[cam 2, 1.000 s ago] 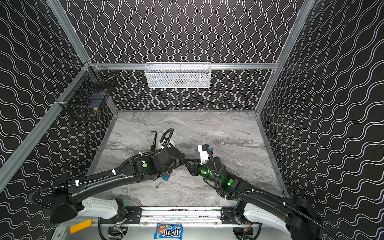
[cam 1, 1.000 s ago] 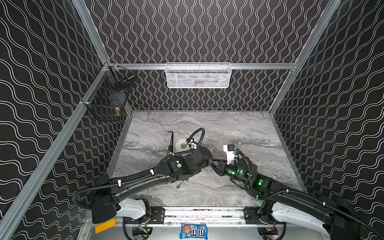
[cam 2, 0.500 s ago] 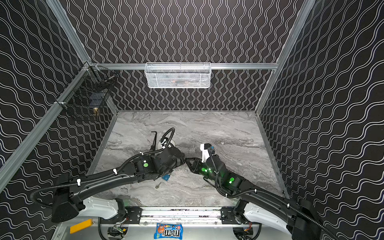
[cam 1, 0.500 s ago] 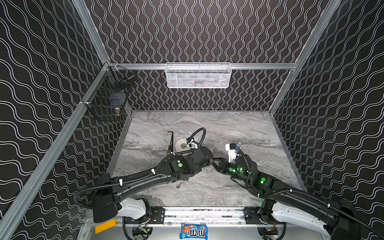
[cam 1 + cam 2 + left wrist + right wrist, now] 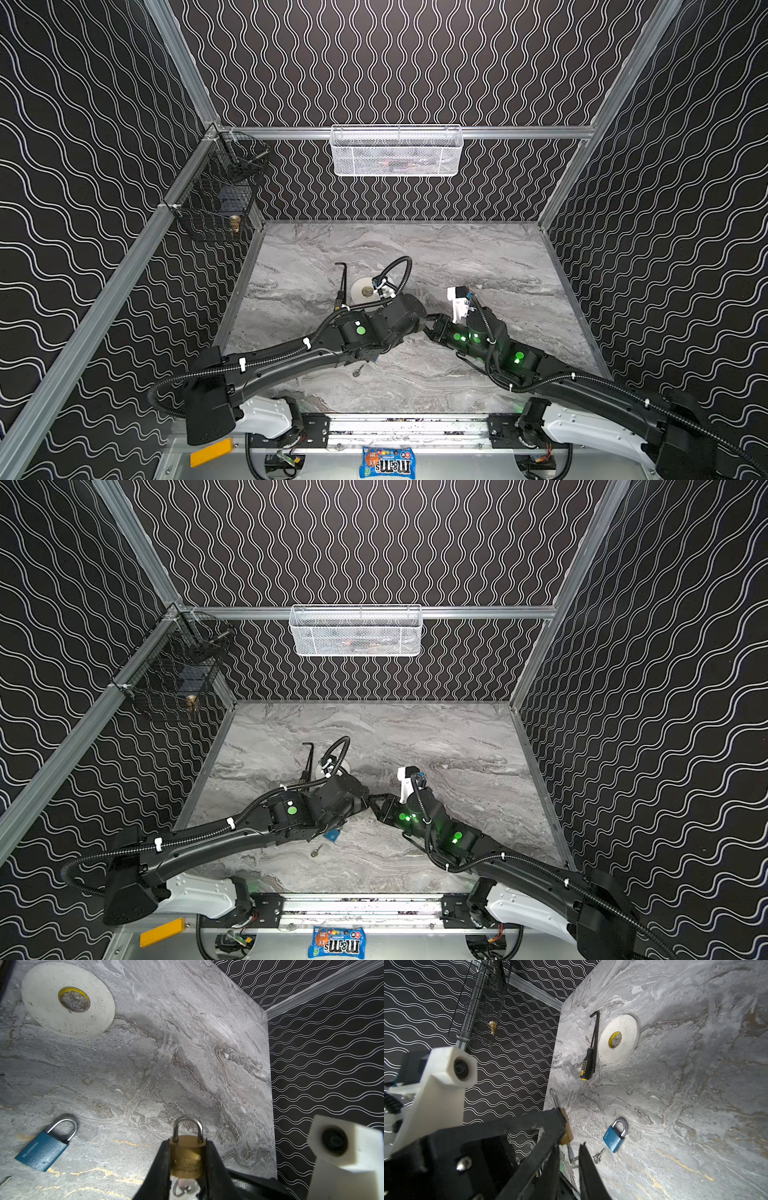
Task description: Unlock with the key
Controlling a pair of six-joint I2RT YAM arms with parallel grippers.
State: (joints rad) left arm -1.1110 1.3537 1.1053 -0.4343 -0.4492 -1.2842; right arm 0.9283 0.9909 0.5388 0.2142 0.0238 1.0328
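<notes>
The left claw clamps the brass lock; the right claw has narrowed around its key, grip unclear; turning likely comes next.

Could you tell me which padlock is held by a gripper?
The brass padlock, clamped in the left gripper; the blue padlock lies loose on the table.

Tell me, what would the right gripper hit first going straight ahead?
Most likely the key hanging under the brass padlock, which lies right ahead between the jaws of the right gripper; depth is hard to judge.
</notes>
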